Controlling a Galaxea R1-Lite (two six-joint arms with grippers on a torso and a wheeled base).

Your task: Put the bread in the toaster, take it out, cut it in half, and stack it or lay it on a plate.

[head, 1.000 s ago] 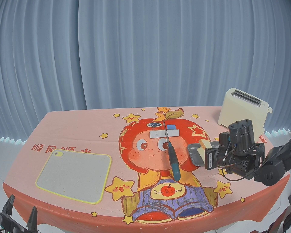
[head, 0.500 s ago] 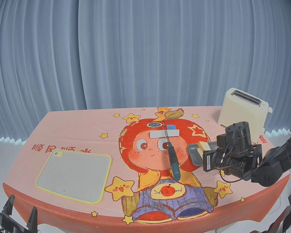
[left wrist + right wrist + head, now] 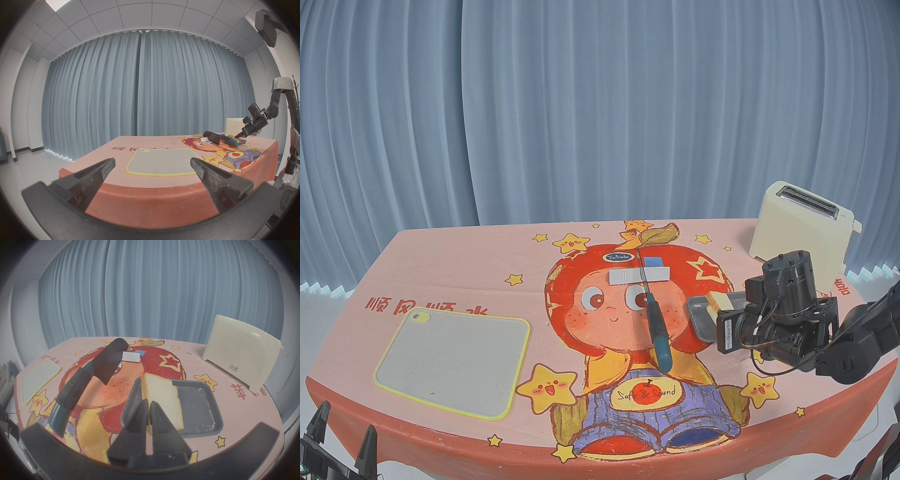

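Pink tablecloth [image 3: 456,269] under toaster [image 3: 800,231], blue curtain [image 3: 612,94]

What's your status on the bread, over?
Right gripper shut on bread, upright at tray rim. Left gripper open, by table's near edge. Knife lies apart, not toward toaster.

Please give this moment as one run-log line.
right gripper: shut on bread slice at tray | left gripper: open | toaster: not yet loaded

The right gripper [image 3: 148,405], clamped on the bread [image 3: 716,301], has slid a little toward the lower left of the head frame, mostly in the first half second. The bread has sunk with it, lower over the tray [image 3: 697,315].
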